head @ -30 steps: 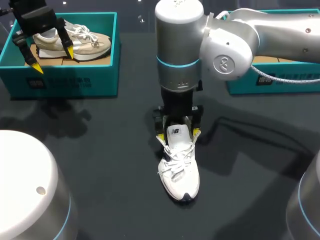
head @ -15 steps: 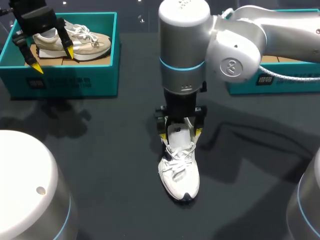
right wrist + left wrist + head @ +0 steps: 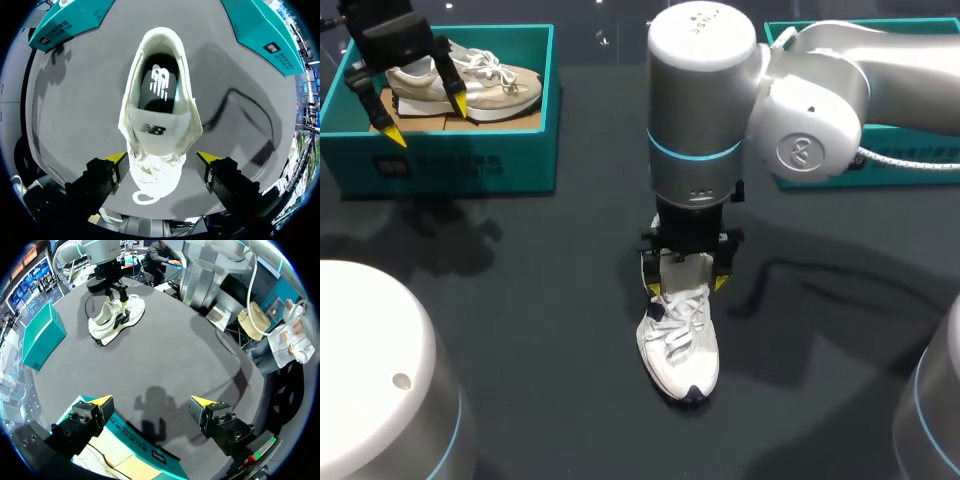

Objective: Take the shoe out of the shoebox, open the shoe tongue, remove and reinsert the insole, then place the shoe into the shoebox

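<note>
Shoe [image 3: 678, 345], tongue [image 3: 159, 127] due for opening: right gripper [image 3: 162, 158] straddles it, jaws open; left gripper [image 3: 151, 401] likewise open. Next: probably pinching that tongue.

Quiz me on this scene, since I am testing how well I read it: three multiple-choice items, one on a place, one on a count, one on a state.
1. Where is the white shoe?
A. In a box
B. On the table
C. Held in the air

2. How many teal boxes show in the head view?
A. Three
B. One
C. Two

3. How is the left end effector?
A. Open
B. Shut on a lace
C. Shut on an insole

Answers:
1 B: its sole rests on the dark tabletop, between the boxes.
2 C: the left box and the right box are the only ones.
3 A: its yellow tips stand wide apart with nothing between them.
</note>
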You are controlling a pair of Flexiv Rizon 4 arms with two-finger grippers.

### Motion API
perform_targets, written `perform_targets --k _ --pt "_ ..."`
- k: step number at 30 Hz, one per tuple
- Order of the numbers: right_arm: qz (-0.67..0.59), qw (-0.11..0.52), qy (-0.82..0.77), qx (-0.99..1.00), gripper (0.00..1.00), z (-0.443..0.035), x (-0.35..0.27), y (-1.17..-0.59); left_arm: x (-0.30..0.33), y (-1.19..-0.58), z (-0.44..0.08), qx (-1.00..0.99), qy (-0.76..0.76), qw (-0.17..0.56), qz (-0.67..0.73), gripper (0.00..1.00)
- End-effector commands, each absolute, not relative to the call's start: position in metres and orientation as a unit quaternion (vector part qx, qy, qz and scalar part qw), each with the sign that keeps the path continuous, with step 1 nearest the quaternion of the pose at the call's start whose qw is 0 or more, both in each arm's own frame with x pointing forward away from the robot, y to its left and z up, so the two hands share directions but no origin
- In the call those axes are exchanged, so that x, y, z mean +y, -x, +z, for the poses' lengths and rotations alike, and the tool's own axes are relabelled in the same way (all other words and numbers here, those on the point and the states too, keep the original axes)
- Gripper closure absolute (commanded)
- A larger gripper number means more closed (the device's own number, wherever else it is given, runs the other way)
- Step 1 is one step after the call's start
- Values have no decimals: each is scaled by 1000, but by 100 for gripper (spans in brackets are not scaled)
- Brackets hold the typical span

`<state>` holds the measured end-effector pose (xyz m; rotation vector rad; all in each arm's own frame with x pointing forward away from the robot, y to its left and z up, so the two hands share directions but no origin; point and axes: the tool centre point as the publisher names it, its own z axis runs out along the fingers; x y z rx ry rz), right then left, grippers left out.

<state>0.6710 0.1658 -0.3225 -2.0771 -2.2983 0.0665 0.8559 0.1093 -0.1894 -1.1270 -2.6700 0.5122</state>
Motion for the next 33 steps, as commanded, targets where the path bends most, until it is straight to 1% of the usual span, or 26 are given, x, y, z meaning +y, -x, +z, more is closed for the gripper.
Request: perform_targets --k 1,6,7,9,10,14,18,33 --pt "9 8 675 -738 18 -309 159 -651 110 -856 -189 -903 382 99 172 0" --pt "8 -3 687 -727 24 -298 154 -628 110 -856 -189 -903 382 99 172 0" --pt "9 -5 689 -725 31 -297 154 -625 110 -856 -189 -903 382 99 172 0" --pt "9 -8 692 -722 51 -294 153 -619 110 -856 -189 -903 382 99 172 0" --pt "9 -10 694 -720 53 -293 154 -617 110 -856 -189 -903 382 99 172 0" --pt "6 -20 693 -720 56 -288 155 -613 110 -856 -189 -903 382 99 172 0" --pt "2 -25 688 -725 56 -287 158 -615 110 -856 -189 -903 382 99 172 0" --pt "-6 -27 652 -758 57 -295 181 -652 110 -856 -189 -903 382 99 172 0"
